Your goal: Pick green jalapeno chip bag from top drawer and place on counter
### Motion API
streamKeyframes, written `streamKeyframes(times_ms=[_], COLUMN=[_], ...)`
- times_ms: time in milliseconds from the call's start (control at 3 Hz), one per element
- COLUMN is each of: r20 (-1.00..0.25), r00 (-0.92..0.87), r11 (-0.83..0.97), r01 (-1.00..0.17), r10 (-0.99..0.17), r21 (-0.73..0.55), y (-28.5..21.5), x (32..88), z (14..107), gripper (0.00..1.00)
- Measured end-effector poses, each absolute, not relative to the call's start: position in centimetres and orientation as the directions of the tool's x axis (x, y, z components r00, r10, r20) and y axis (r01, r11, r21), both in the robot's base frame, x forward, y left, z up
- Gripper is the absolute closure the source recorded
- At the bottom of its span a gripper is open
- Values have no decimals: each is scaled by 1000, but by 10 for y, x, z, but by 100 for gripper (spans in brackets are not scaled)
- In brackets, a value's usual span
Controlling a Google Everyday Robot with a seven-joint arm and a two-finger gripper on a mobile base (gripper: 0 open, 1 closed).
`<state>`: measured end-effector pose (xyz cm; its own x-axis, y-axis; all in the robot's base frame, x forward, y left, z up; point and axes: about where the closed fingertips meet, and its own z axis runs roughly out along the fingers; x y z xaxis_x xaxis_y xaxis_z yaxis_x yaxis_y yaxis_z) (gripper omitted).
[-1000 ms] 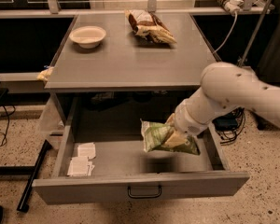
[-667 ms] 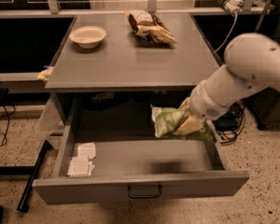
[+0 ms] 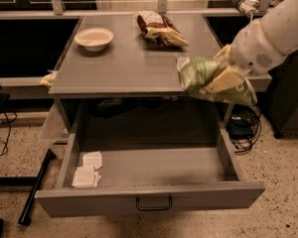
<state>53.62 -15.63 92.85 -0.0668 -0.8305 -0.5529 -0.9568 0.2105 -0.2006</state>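
The green jalapeno chip bag (image 3: 201, 76) hangs in the air at the counter's front right edge, above the drawer. My gripper (image 3: 226, 78) is shut on it, with cream fingers (image 3: 223, 82) across the bag's right side. The white arm reaches in from the upper right. The top drawer (image 3: 149, 197) stands pulled open below, its dark bar handle at the centre front. The grey counter (image 3: 129, 63) lies above it.
A cream bowl (image 3: 94, 37) sits at the counter's back left. A brown-and-cream chip bag (image 3: 159, 28) lies at the back centre. White packets (image 3: 88, 170) lie in the drawer's left end. Cables (image 3: 243, 128) lie on the floor at the right.
The gripper has lifted the green bag up out of the drawer to counter height, moving up and right.
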Motion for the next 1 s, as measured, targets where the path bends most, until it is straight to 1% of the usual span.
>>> streamKeyframes(times_ms=[333,667,1000], r20=[-582,-584,-589], r00=[-30,-35,16], r11=[218,221,183], r01=[-941,-943,-943], r10=[-813,-811,-808], r21=[-257,-249,-278], y=[-153,-148,-132], x=[544,551,584], z=[963,956,945], gripper=[100,100,100])
